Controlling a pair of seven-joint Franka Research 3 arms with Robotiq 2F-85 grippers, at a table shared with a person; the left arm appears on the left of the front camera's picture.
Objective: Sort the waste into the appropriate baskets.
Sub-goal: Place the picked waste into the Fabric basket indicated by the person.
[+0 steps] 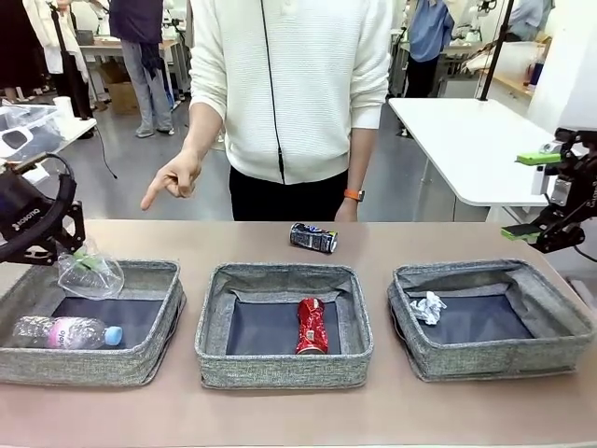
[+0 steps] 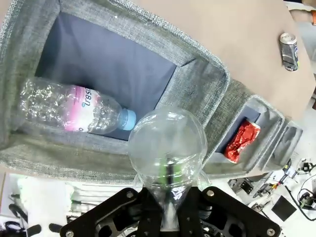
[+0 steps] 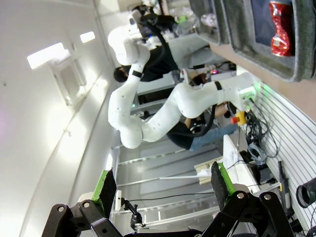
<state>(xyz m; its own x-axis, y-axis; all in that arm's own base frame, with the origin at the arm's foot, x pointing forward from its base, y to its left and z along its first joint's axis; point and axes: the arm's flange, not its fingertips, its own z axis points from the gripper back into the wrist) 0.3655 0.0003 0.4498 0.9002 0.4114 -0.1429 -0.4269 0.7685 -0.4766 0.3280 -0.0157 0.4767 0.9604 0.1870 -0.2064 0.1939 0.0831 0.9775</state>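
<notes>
Pink-labelled bottle [image 2: 74, 108] in left basket [image 1: 140, 359], label print unreadable, dark printed can [image 1: 312, 238] on table [image 1: 420, 243]

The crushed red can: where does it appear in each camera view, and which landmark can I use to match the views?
Front view: crushed red can lies in the middle basket, right of centre.
Left wrist view: at right, in the second basket beyond the bottle's basket.
Right wrist view: top right corner, in a basket.
Shared landmark: the middle basket's grey woven wall.

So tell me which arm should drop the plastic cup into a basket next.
Left. Its hand is already shut on the cup over the left basket holding the bottle; the right hand is open, off to the side.
</notes>
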